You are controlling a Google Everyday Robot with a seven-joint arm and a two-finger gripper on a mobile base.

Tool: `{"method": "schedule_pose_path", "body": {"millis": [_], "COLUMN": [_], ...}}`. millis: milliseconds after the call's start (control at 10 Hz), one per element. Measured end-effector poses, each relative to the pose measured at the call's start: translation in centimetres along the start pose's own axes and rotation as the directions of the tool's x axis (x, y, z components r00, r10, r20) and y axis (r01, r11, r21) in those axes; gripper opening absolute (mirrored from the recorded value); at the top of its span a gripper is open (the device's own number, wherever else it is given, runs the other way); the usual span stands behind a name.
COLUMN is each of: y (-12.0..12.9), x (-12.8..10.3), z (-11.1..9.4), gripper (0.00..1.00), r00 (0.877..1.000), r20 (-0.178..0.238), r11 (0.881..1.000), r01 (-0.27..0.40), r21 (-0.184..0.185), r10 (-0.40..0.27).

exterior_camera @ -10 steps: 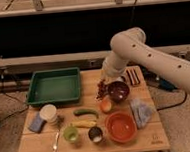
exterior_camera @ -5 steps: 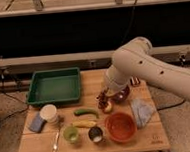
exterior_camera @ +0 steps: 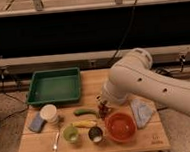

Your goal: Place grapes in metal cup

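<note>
Camera view: gripper (exterior_camera: pixel 102 109) pinched on grapes (exterior_camera: pixel 103 110), above table (exterior_camera: pixel 159 135). Metal cup (exterior_camera: pixel 95 134) sits just below-left, beside green cup (exterior_camera: pixel 70 134)

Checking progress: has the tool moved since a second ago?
Yes. The tool, shut on the grapes, moved from the table's back edge toward the front, nearer the metal cup.

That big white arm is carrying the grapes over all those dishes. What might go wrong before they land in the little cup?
The gripper is shut on the grapes, above and to the right of the metal cup.

1. The cup is small and the orange bowl sits right beside it, so the grapes could drop there instead.
2. The banana and green cup crowd the cup; a low approach might knock them.
</note>
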Motion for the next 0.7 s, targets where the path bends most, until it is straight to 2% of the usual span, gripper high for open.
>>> {"method": "schedule_pose_path", "body": {"millis": [700], "y": [3.1], "x": [-5.1], "z": [1.3], "gripper": [0.00], "r00": [0.999], "r20": [0.022], "r11": [0.998], "r01": [0.042], "r21": [-0.052], "r10": [-0.041]}}
